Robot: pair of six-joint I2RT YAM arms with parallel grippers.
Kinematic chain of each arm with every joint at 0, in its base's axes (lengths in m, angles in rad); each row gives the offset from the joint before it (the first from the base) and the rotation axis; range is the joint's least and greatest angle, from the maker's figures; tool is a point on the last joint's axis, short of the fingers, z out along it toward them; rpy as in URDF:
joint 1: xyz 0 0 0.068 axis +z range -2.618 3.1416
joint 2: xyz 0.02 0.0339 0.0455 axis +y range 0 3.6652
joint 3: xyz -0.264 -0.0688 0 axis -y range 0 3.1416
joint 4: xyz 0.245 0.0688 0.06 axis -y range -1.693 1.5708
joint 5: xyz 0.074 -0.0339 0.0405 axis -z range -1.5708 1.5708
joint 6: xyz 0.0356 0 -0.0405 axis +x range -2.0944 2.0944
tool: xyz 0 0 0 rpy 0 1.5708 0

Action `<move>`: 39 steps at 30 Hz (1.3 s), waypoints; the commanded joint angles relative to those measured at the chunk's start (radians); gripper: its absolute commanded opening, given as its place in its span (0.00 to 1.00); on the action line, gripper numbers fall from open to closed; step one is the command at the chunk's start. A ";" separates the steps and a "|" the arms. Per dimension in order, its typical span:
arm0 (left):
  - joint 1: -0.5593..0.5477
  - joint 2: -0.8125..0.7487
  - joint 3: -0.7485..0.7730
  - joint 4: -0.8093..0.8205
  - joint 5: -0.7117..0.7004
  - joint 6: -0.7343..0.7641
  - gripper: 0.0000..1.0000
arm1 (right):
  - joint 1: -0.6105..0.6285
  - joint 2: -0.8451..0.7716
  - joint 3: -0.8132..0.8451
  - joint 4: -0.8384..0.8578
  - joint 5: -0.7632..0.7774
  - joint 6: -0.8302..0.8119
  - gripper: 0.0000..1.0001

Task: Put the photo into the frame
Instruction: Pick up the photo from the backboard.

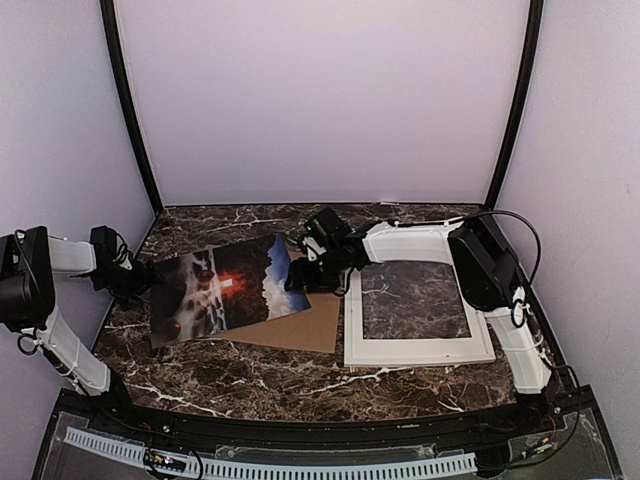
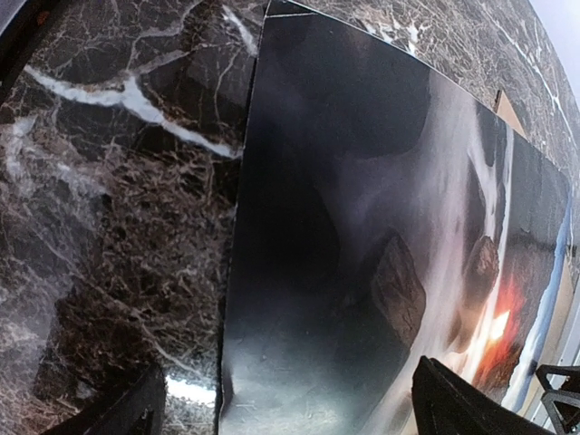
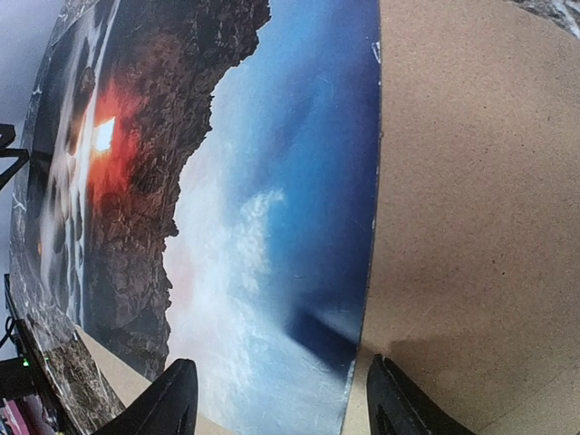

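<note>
While the photo lies left of centre, partly over the brown backing board, with left gripper and right gripper both open at its ends, best pinch both edges evenly, then lift level toward the frame at centre right

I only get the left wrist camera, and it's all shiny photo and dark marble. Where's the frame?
Observer: In the top camera, the frame lies flat on the table, to the right of the photo.
Operator: Is anything inside it?
Observer: No, only marble shows through its opening.
Operator: What's the other arm doing?
Observer: The right fingers stand open on either side of the photo's right edge. One is above the photo and the other is above the brown board that lies under that edge.
</note>
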 commanded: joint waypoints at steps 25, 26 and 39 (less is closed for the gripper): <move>0.004 -0.011 -0.074 0.115 0.343 -0.077 0.82 | 0.025 0.049 -0.091 0.094 -0.118 0.097 0.60; 0.004 -0.013 -0.076 0.123 0.351 -0.077 0.82 | 0.024 0.049 -0.099 0.096 -0.117 0.097 0.60; 0.005 -0.090 -0.085 0.174 0.433 -0.098 0.82 | 0.024 0.047 -0.149 0.120 -0.119 0.094 0.60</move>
